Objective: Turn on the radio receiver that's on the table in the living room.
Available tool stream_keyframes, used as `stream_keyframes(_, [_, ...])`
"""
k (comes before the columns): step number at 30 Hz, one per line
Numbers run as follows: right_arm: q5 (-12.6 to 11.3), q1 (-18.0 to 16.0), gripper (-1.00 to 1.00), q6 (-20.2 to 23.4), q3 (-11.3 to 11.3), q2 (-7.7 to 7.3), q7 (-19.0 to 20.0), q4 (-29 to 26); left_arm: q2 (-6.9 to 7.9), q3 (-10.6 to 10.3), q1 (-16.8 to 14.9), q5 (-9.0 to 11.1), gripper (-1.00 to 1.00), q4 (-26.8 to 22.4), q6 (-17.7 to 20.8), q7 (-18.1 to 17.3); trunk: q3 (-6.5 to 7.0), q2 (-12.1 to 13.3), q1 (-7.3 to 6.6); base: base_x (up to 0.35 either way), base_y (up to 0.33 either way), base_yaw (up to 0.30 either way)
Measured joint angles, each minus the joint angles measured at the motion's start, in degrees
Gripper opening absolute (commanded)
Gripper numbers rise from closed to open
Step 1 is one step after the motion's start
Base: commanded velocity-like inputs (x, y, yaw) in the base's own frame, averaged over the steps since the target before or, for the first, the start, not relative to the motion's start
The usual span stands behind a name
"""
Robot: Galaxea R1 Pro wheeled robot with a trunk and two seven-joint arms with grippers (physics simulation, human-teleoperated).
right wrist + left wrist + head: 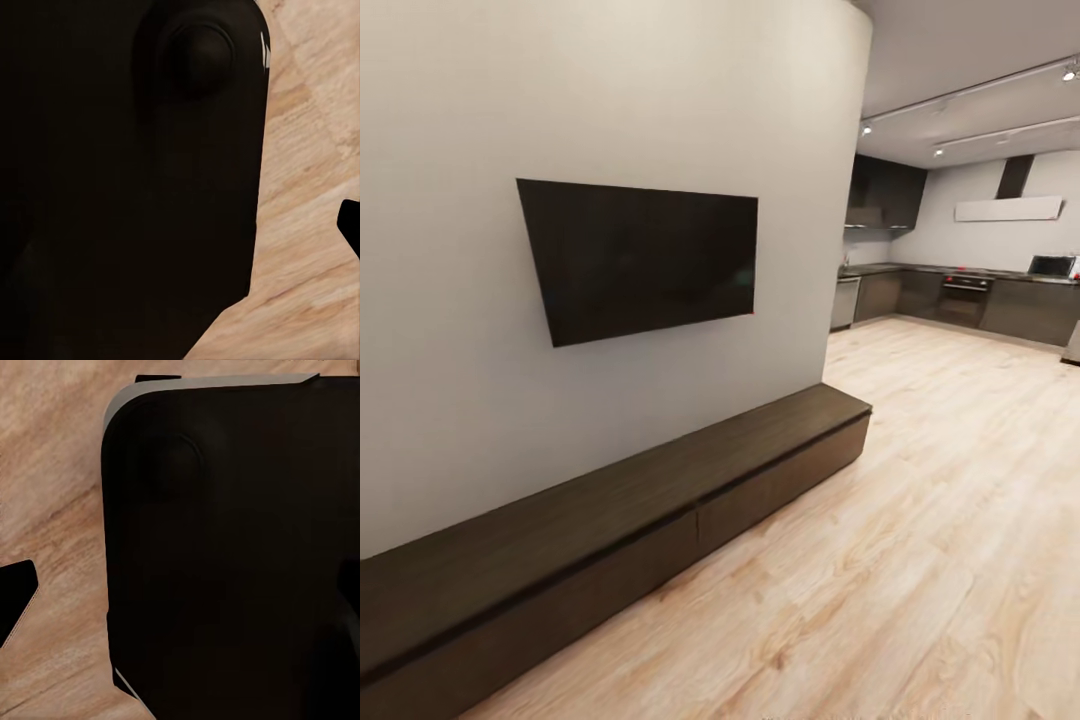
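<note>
The radio receiver and the glossy grey table are out of view. In the head view I face a beige wall with a black wall-mounted TV [645, 258] above a long dark wooden bench [610, 520]. The left wrist view looks down at my black base [225, 555] over the light wood floor, with one dark fingertip [16, 598] at the picture's edge. The right wrist view looks at the same black base [127, 187], with a dark fingertip [351, 225] at its edge. Neither pair of jaws can be read.
Light wood floor [920, 520] stretches right of the bench toward a dark kitchen [960, 295] with counters and an oven at the far back right. The wall's rounded corner [850, 200] ends where the kitchen opens.
</note>
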Motion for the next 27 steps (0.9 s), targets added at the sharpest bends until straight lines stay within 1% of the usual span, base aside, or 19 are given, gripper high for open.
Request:
stream_keyframes(3, [0.13, 0.0, 1.0, -0.09, 0.25, 0.0, -0.11, 0.0, -0.02, 0.0, 0.0, 0.0, 1.0, -0.02, 0.0, 0.0, 0.0, 0.0, 0.0, 0.0, 0.0, -0.15])
stream_keyframes(9, [-0.32, -0.01, 1.0, -0.55, -0.1, 0.02, -0.48, 0.0, 0.0, 0.0, 0.0, 0.0, 1.0, -0.02, 0.0, 0.0, 0.0, 0.0, 0.0, 0.0, 0.0, -0.025])
stream_keyframes(12, [-0.38, 0.0, 1.0, -2.64, -0.05, 0.0, -0.52, 0.0, 0.0, 0.0, 0.0, 0.0, 1.0, -0.01, 0.0, 0.0, 0.0, 0.0, 0.0, 0.0, 0.0, -0.124])
stream_keyframes(17, [-0.35, 0.0, 1.0, -4.68, 0.12, 0.0, -0.53, 0.0, 0.0, 0.0, 0.0, 0.0, 1.0, -0.04, 0.0, 0.0, 0.0, 0.0, 0.0, 0.0, 0.0, -0.234])
stream_keyframes(27, [-0.08, 0.0, 1.0, -5.12, 0.2, 0.0, -0.53, 0.0, 0.0, 0.0, 0.0, 0.0, 1.0, -0.01, 0.0, 0.0, 0.0, 0.0, 0.0, 0.0, 0.0, -0.282])
